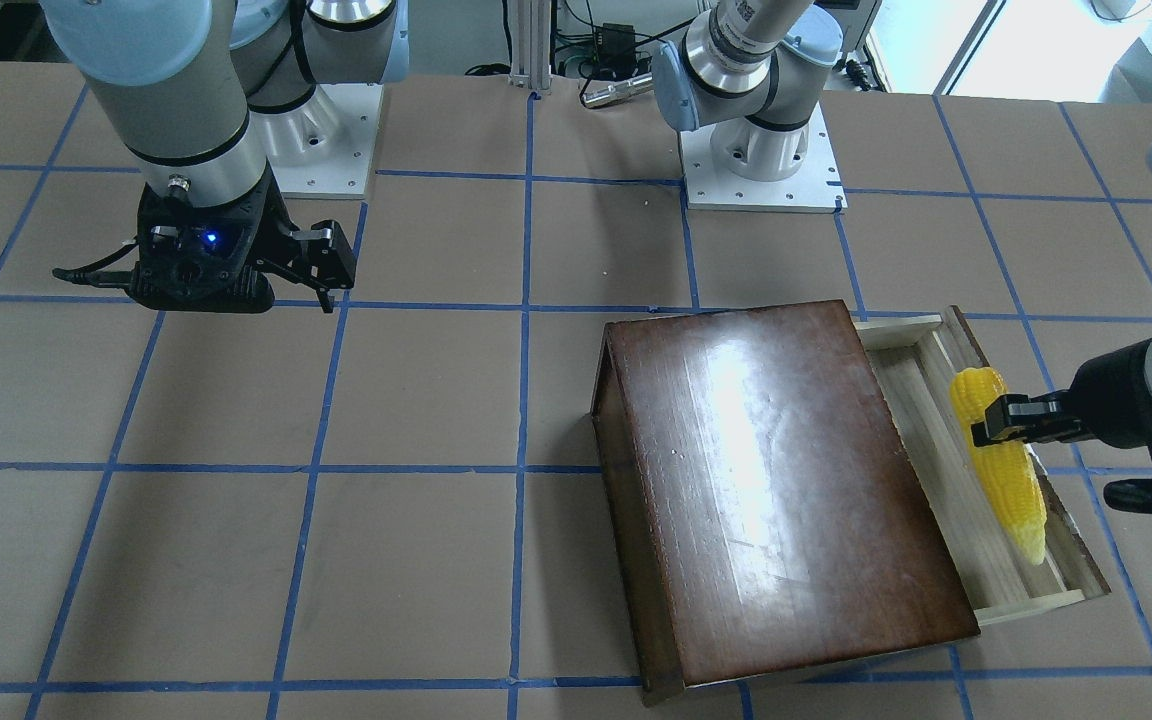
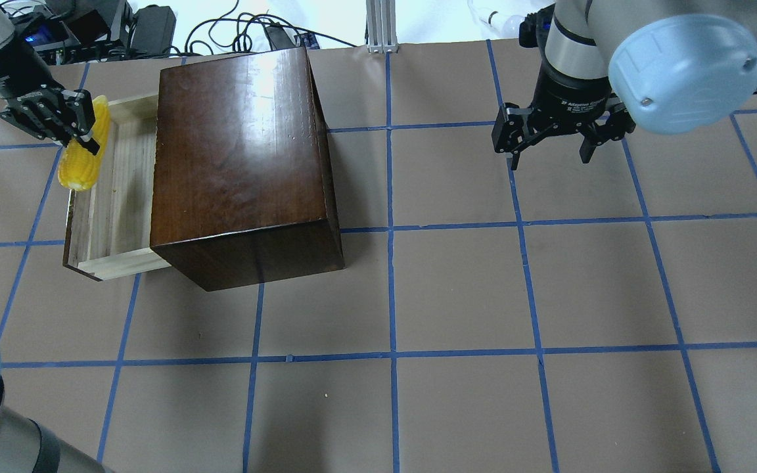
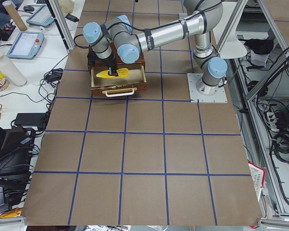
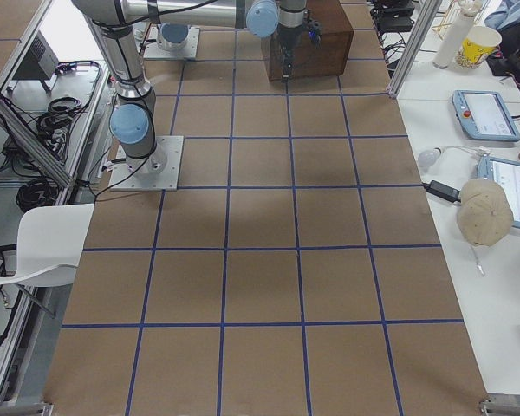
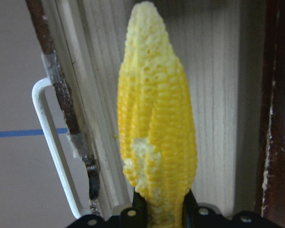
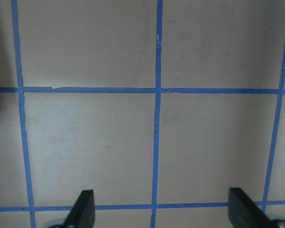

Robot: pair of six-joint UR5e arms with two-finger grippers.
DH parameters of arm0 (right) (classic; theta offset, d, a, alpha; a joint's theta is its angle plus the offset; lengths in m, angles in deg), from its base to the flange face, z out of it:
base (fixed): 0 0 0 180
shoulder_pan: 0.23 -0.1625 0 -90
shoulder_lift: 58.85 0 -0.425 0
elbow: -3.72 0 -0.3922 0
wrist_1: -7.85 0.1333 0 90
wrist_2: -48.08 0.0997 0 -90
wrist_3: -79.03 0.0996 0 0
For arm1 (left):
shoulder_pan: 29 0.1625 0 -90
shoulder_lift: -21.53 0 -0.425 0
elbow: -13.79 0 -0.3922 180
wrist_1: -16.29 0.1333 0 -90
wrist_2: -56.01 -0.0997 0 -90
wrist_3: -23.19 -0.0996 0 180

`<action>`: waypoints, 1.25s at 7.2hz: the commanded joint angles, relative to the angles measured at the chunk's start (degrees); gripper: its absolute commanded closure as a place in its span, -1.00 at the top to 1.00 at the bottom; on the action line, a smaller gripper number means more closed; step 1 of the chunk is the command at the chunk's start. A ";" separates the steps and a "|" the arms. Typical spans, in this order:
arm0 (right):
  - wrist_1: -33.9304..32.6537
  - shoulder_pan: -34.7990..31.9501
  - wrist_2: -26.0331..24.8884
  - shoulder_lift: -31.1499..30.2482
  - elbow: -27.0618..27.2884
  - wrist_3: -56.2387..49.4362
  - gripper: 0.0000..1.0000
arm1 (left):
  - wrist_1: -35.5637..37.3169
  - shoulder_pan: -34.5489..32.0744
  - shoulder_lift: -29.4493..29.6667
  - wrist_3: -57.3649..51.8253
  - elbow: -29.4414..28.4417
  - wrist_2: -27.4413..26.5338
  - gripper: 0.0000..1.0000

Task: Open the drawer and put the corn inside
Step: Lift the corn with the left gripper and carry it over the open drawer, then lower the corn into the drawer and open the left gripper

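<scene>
The corn point(image 5: 156, 133) is clamped near its blunt end between the two fingers of the left hand point(image 2: 83, 135), its tapered tip pointing straight away from the hand. Directly under the hand and the cob lies the pale wooden floor of the drawer point(image 5: 213, 95), which stands pulled out of the dark glossy box point(image 2: 240, 151). In the left wrist view, the drawer's chipped brown front panel, with its white loop handle point(image 5: 52, 147), runs along one side of the held cob. The dark edge of the box runs along the other side. The cob lies lengthwise with the drawer, nearer the front panel than the box. From the front-facing view the tip dips towards the drawer floor, but whether it touches the wood cannot be told.

The right hand point(image 2: 549, 154) hangs over a bare stretch of the surface point(image 2: 457, 289), well apart from the box. Its fingers point(image 6: 83, 209) are spread wide with nothing between them, and below them are only brown paper and a grid of blue tape lines.

There is small white lettering on the black collar just above the right hand in the overhead view, but it is too fine to read. No label shows on the box, the drawer or the cob.
</scene>
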 commanded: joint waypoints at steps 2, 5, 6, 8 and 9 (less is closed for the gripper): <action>0.04 0.00 -0.09 0.00 0.00 0.00 1.00 | 0.85 -0.50 2.60 0.11 0.23 1.58 -1.00; 0.04 0.00 -0.10 0.00 0.00 0.00 1.00 | 1.03 -1.12 3.93 0.19 0.23 2.99 0.01; 0.04 0.00 -0.10 0.00 0.00 0.00 1.00 | 1.03 -1.12 3.93 0.19 0.32 2.90 0.46; 0.04 0.00 -0.10 -0.08 0.00 0.00 1.00 | 1.03 -1.03 3.15 0.54 0.23 2.90 1.00; 0.04 0.00 -0.10 -0.08 0.00 0.00 1.00 | 0.94 -1.12 2.09 0.54 0.06 2.99 1.00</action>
